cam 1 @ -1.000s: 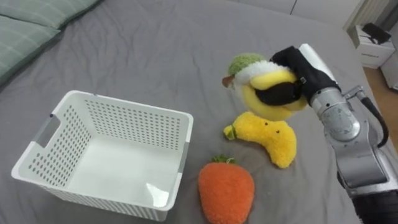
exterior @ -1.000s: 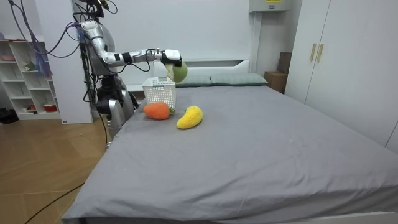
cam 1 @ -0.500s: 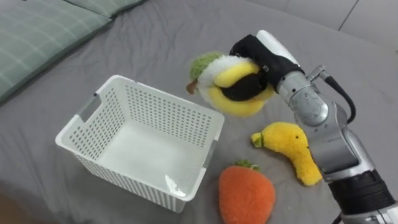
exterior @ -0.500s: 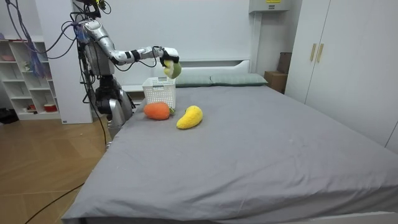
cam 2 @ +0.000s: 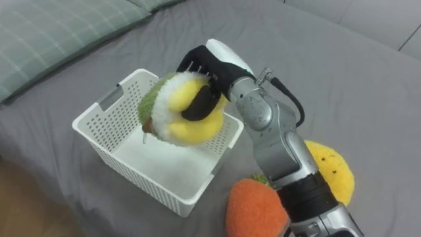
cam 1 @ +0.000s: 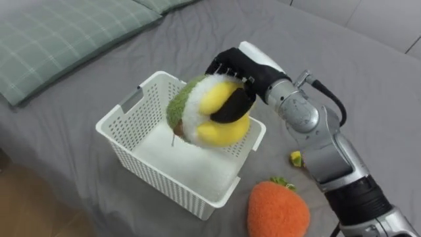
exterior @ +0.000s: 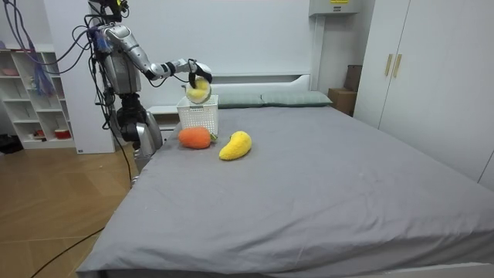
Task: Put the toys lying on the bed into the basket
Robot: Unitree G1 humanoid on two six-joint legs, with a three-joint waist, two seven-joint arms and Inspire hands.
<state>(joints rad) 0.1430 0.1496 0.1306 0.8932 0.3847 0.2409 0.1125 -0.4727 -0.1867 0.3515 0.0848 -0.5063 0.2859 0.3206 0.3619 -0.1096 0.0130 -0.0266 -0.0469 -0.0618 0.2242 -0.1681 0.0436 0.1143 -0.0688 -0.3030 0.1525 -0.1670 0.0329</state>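
Gripping half-hidden plush (cam 1: 197,124), perhaps fruit: hand (cam 1: 248,66)

Grey bed (exterior: 324,185), white wardrobe (exterior: 436,77), wooden floor (exterior: 54,208)

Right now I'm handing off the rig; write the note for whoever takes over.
Hands: right hand opening on the yellow-green plush, held over the white basket.
Things: the orange plush and the yellow plush lie on the bed, right of the basket.
Done: one toy brought above the basket.
Left: release it, then collect the other two.
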